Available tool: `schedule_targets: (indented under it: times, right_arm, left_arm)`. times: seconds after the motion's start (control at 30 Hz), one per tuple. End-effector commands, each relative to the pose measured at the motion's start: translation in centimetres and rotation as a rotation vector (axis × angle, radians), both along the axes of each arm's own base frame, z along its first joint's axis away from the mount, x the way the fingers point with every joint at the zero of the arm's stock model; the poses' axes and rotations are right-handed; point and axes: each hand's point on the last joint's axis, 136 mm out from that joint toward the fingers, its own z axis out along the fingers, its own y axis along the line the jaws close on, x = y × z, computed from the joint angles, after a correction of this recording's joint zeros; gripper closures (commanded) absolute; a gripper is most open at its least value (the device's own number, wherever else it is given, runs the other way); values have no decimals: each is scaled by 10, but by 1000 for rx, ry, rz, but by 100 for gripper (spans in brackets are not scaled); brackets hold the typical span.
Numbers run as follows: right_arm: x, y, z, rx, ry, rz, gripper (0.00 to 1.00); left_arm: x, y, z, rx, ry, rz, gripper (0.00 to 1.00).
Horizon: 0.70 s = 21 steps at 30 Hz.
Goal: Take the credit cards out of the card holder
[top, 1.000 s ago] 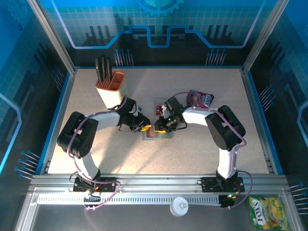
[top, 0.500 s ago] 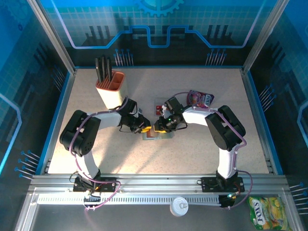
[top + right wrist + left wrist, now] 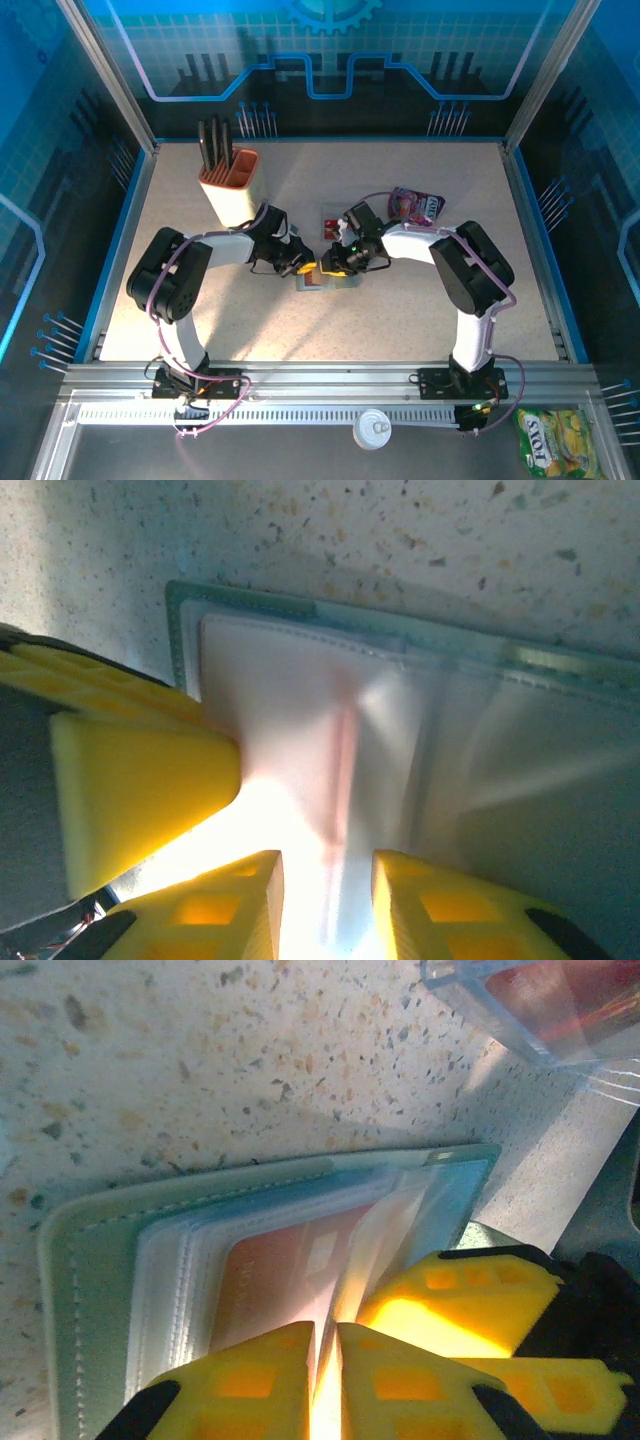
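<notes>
- Key relation: card holder [image 3: 100, 1260] lies open and flat at abt mid-table, long axis roughly parallel to the near edge. L claw [image 3: 326, 1335] comes at its left end and R claw [image 3: 325, 865] at its right part. Both sit right on it, so neither arm is nearer.
- L claw: fingers nearly together, only a thin slit between. They pinch a clear sleeve leaf [image 3: 385, 1230] that rises off the holder. Can't tell if a card is in that pinch.
- R claw: jaws partly apart, a blurred leaf with a pinkish streak standing between them. Contact w/ the pads not clear.
- Reddish card [image 3: 285, 1280] sits in a sleeve just ahead of the L claw tips, flat, long side abt across the holder's length. Which sleeve edge is open can't be told. My guess: the card must slide out along the sleeve while the other claw steadies the holder.
- Counts:
  - 1 holder.
  - 2 cards seen: the sleeved one, plus a red card [image 3: 332, 220] in a clear plastic box just beyond the holder twd the far edge. More may hide in the sleeves.
  - 1 pink pouch [image 3: 415, 205], near that card's right.
  - 1 pen cup [image 3: 228, 185] by the far-left corner, pens too small to count.
</notes>
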Motion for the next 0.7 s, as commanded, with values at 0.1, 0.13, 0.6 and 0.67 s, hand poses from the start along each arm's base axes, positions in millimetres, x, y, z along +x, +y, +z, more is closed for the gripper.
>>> schedule_targets:
  times: [0.1,0.13,0.6,0.67]
  right_arm:
    - [7,-12,34,27,-64,-41,69]
    - [8,-15,36,25,-72,-50,69]
    - [12,-51,52,17,-123,-117,68]
    - [11,-55,53,20,-123,-124,68]
  left_arm:
    - [1,-13,16,-34,-9,-24,82]
    - [1,-15,17,-35,-9,-27,82]
    - [2,-49,17,-27,-6,-83,80]
    - [2,-55,15,-25,-2,-92,80]
